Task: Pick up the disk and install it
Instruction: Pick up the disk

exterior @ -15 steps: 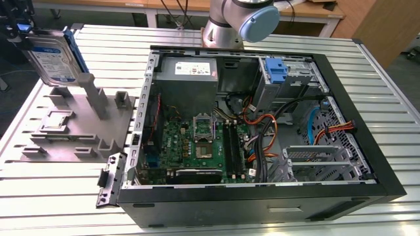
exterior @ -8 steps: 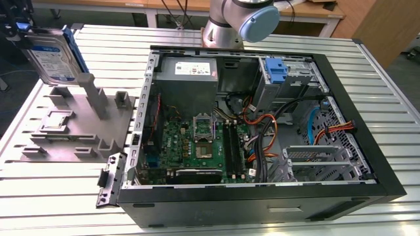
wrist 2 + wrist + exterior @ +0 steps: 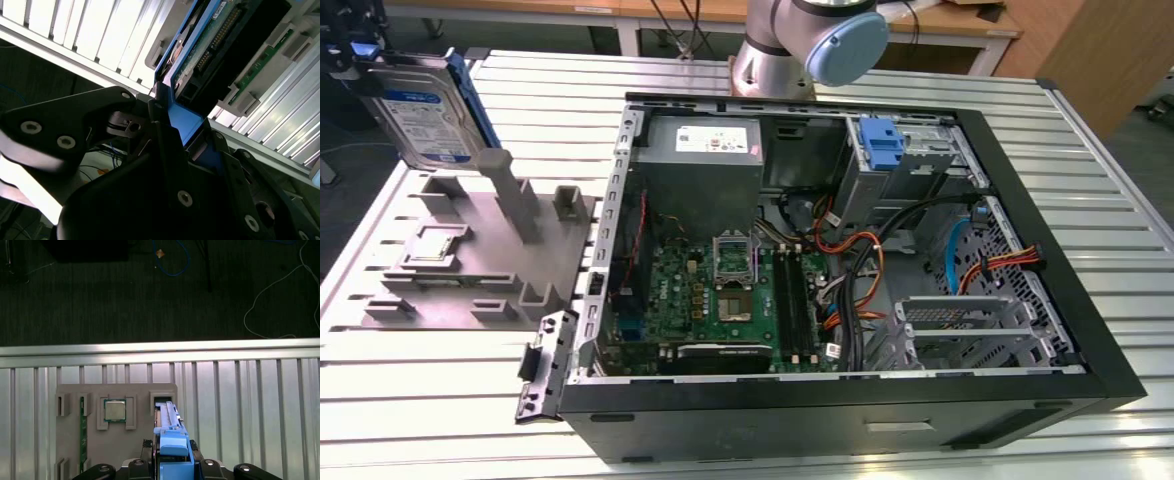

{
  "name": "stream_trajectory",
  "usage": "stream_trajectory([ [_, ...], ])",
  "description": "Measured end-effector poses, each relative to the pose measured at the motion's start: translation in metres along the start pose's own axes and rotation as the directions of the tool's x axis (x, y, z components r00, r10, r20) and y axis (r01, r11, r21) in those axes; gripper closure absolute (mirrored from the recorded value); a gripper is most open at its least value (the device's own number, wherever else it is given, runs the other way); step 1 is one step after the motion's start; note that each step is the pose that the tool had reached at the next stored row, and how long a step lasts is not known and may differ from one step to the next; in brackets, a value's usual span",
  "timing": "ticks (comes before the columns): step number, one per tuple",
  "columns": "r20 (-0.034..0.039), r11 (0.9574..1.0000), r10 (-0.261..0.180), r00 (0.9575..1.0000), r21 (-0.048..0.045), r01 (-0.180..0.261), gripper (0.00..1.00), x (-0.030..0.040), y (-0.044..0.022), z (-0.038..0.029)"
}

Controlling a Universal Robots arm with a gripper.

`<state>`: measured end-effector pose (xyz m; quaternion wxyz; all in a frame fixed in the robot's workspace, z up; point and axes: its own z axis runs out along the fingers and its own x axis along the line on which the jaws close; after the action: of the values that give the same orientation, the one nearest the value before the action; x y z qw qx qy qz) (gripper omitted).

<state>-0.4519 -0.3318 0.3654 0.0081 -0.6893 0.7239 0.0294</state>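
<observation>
1 disk [image 3: 420, 108] edge-down in the fingers [image 3: 166, 142], clear above grey stand [image 3: 480, 250]

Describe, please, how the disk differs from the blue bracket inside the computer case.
The disk holds a silver drive with a white and blue label; the blue bracket looks bare. The disk is clamped upright in the gripper above the grey stand, outside the computer case; the blue bracket sits untouched inside it. Both show blue plastic.
</observation>
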Motion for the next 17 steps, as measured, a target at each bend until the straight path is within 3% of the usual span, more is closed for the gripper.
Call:
stream_trajectory([
  [17,0.0001,1.0000,0.000,1.0000,0.0000,0.000,0.63,-0.0006,0.0003,-0.0106],
])
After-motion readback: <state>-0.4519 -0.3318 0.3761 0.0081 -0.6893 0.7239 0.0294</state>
